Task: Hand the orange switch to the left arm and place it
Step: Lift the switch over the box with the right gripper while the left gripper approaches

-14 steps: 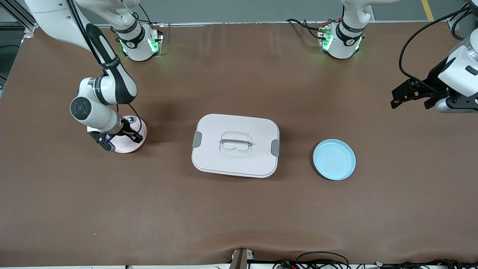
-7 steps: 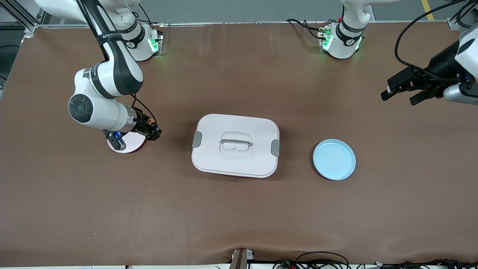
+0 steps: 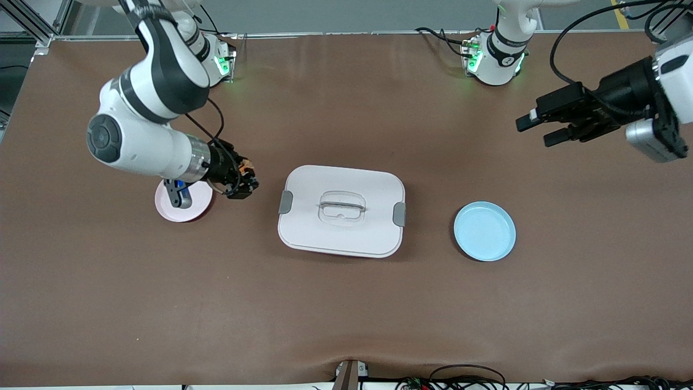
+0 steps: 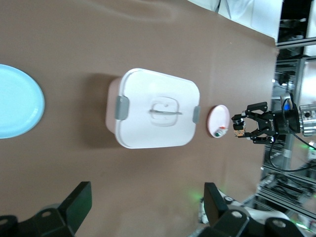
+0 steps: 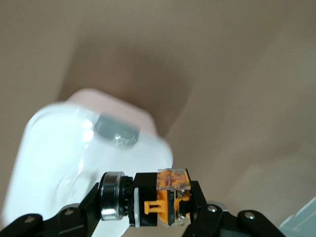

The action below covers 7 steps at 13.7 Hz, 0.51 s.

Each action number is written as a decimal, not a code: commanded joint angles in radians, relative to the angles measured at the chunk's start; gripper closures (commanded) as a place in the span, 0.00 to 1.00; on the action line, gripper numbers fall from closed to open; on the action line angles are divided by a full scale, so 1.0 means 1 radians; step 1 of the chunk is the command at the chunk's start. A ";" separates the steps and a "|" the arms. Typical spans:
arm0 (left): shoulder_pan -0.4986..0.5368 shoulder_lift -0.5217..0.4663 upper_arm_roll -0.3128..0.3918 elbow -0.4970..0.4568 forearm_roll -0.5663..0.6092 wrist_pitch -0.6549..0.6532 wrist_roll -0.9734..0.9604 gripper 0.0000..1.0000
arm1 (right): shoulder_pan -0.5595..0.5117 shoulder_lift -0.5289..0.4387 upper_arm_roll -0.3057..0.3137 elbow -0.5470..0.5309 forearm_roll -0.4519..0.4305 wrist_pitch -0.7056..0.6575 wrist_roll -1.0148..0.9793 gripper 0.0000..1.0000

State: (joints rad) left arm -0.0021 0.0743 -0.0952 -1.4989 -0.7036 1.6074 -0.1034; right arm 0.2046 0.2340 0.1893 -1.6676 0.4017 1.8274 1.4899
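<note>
Carry the switch (image 5: 160, 205), clamped in the right gripper (image 3: 243, 183), over (not into) the box (image 3: 341, 179) toward the open-jawed left gripper (image 3: 536, 127).

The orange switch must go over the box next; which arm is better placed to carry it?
Right. The right gripper is shut on the orange switch, in the air beside the box. The left gripper is open and holds nothing.

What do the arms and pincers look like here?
Both arms, right arm and left arm, have white shells, black joint sections and steel wrist rings. Black two-finger pincers: right pincer, left pincer. Black cables loop along both; bases glow green.
</note>
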 commanded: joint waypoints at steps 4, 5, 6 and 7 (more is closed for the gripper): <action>-0.137 0.102 -0.004 0.005 -0.105 0.113 -0.005 0.00 | 0.062 0.062 -0.005 0.201 0.123 -0.033 0.226 1.00; -0.166 0.116 -0.004 0.005 -0.105 0.143 -0.007 0.00 | 0.074 0.070 -0.005 0.225 0.126 -0.033 0.268 1.00; -0.196 0.133 -0.006 0.006 -0.106 0.181 -0.007 0.00 | 0.099 0.076 -0.005 0.244 0.125 -0.031 0.308 1.00; -0.225 0.146 -0.006 0.006 -0.108 0.215 -0.009 0.00 | 0.123 0.085 -0.005 0.258 0.124 -0.025 0.346 1.00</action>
State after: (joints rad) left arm -0.1873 0.2006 -0.1036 -1.5002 -0.7905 1.7744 -0.1057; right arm 0.2813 0.2774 0.1891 -1.4822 0.5106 1.8149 1.7533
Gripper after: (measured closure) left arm 0.000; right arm 0.273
